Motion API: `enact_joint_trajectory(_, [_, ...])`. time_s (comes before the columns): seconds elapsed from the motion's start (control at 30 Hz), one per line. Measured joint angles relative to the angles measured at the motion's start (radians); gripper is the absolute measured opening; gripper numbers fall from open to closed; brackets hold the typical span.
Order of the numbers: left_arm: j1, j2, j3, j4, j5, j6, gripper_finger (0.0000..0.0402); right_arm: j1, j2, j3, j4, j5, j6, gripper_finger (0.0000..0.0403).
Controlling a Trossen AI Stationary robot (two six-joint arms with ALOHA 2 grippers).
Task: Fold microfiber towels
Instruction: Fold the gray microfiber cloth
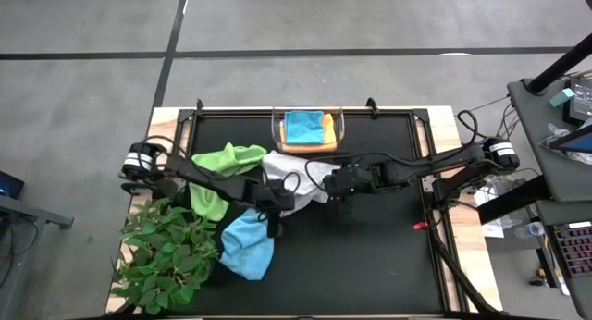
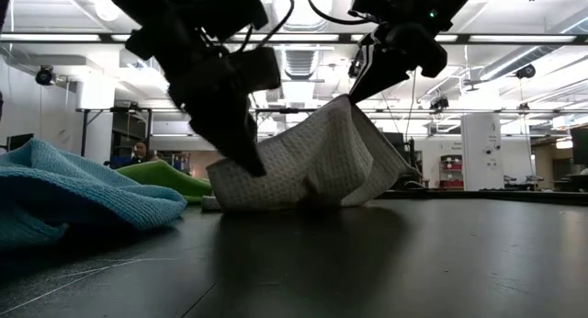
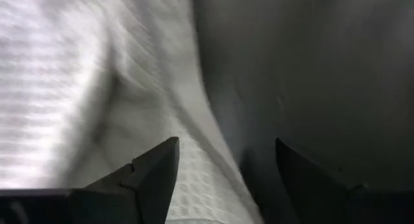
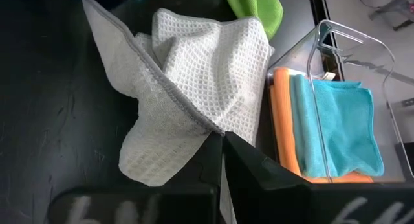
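No writing or brand can be read anywhere. The pale grey-white waffle-weave microfiber towel [image 4: 194, 101] sits bunched mid-mat with no clear long axis, 1 corner pulled up into a peak. The right gripper [image 4: 222, 141] is clamped on that raised edge. The left gripper [image 3: 226, 175] hangs just over the towel, its 2 fingers [image 3: 152, 175] spread apart, gripping nothing.

Both arms are black and blocky, with loose black cables looping along them; each base joint carries a pale band. The fingers [image 3: 150, 179] are dark, tapered wedges.
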Motion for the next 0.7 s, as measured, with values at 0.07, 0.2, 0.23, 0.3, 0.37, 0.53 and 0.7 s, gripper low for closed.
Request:
enact_joint_trajectory(0.07, [-0.012, 0.012, -0.002, -0.009, 0.005, 0.001, 0.0217, 0.000, 0.000, 0.000, -0.001, 0.000, 0.007, 0.0008])
enact_joint_trajectory(0.2, [-0.020, 0.009, 0.000, -0.045, 0.006, 0.000, 0.0132, 0.000, 0.000, 0.000, -0.007, -0.001, 0.030, 0.0008])
enact_joint_trajectory(0.23, [-0.020, 0.009, 0.002, -0.072, 0.005, -0.002, 0.0101, 0.000, 0.000, 0.000, -0.007, -0.001, 0.038, 0.0008])
enact_joint_trajectory(0.3, [-0.020, 0.009, 0.013, -0.121, 0.004, -0.020, 0.0034, 0.000, 0.002, 0.000, -0.006, -0.019, 0.053, 0.0008])
enact_joint_trajectory(0.37, [-0.022, 0.009, 0.022, -0.150, 0.004, -0.023, 0.0013, 0.000, 0.011, -0.001, -0.003, -0.075, 0.071, 0.0009])
enact_joint_trajectory(0.53, [-0.037, 0.000, 0.025, -0.204, 0.056, 0.052, 0.0001, 0.000, 0.064, -0.005, -0.001, -0.194, 0.114, 0.0032])
enact_joint_trajectory(0.7, [-0.043, -0.012, 0.021, -0.270, 0.140, 0.094, 0.0000, 0.000, 0.120, -0.006, -0.043, -0.244, 0.115, 0.0087])
